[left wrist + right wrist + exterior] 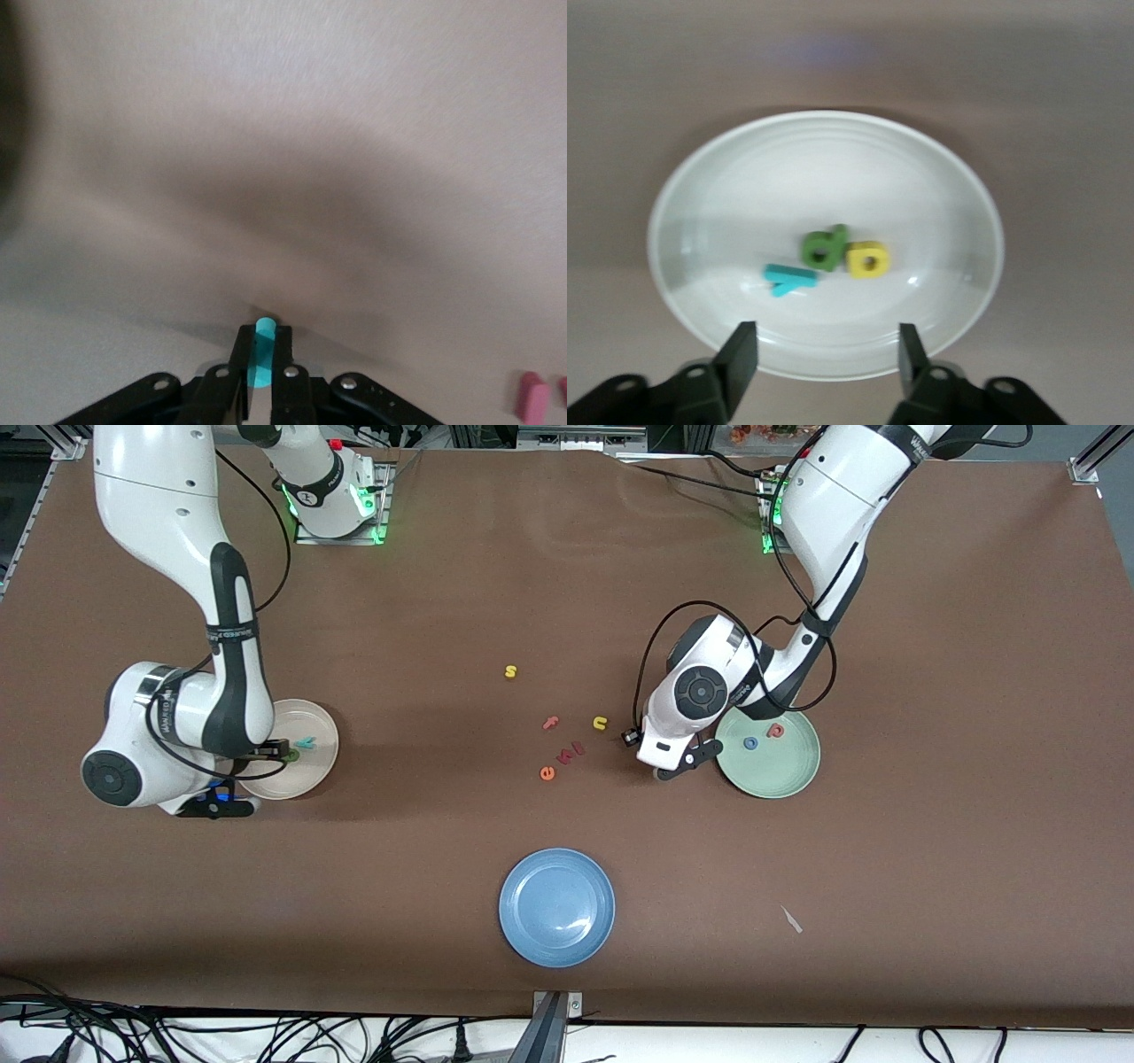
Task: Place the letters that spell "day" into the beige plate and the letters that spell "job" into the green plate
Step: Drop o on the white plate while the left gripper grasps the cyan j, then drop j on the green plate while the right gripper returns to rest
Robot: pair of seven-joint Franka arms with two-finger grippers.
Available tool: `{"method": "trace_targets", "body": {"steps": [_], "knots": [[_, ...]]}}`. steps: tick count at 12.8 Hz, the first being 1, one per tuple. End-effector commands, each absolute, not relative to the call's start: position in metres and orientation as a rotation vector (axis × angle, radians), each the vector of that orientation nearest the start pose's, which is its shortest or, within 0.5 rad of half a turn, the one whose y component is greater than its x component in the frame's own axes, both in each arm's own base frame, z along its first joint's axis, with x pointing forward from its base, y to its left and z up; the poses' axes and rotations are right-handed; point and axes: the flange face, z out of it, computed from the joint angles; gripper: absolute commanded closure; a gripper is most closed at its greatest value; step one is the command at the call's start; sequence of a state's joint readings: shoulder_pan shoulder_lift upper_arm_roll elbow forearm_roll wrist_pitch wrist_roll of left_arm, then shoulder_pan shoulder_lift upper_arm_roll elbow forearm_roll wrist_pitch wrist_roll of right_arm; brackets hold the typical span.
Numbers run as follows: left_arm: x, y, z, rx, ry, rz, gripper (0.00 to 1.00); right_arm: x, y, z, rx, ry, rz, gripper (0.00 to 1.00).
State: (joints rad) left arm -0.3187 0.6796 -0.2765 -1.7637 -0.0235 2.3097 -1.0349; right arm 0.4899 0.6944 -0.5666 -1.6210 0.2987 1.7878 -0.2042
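Note:
In the left wrist view my left gripper (262, 335) is shut on the teal j (262, 354), low at the table. In the front view this gripper (663, 769) sits beside the green plate (788, 779), which holds the blue o (750, 743) and red b (776, 731). My right gripper (826, 354) stands open over the rim of the beige plate (726, 204), nothing between its fingers. In that plate lie the green d (825, 248), yellow a (868, 259) and teal y (788, 279). The front view shows the beige plate (314, 731) partly under the right hand.
Loose letters lie mid-table: yellow s (510, 672), pink f (551, 723), yellow u (600, 724), orange e (547, 773) and a pink one (571, 753). A blue plate (556, 906) sits nearer the front camera. A paper scrap (791, 919) lies toward the left arm's end.

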Motion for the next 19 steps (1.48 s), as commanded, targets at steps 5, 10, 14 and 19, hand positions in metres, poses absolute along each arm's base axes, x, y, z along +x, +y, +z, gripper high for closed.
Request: {"method": "trace_targets", "body": {"steps": [5,10,14,19], "knots": [[0.569,-0.299,0.272,-3.076,-0.642,0.376,1.00,0.648,0.096,0.309,-3.059,-0.056,0.736,0.00],[0.593,-0.231,0.286,-3.130,-0.411,0.410,1.00,0.647,0.108,0.360,-3.023,-0.102,0.717,0.00],[0.606,-0.187,0.275,-3.141,-0.197,0.397,1.00,0.635,0.101,0.391,-3.087,-0.274,0.654,0.00],[0.608,-0.159,0.227,-3.076,-0.094,0.459,1.00,0.588,0.042,0.511,-3.117,-0.165,0.275,0.00]]}}
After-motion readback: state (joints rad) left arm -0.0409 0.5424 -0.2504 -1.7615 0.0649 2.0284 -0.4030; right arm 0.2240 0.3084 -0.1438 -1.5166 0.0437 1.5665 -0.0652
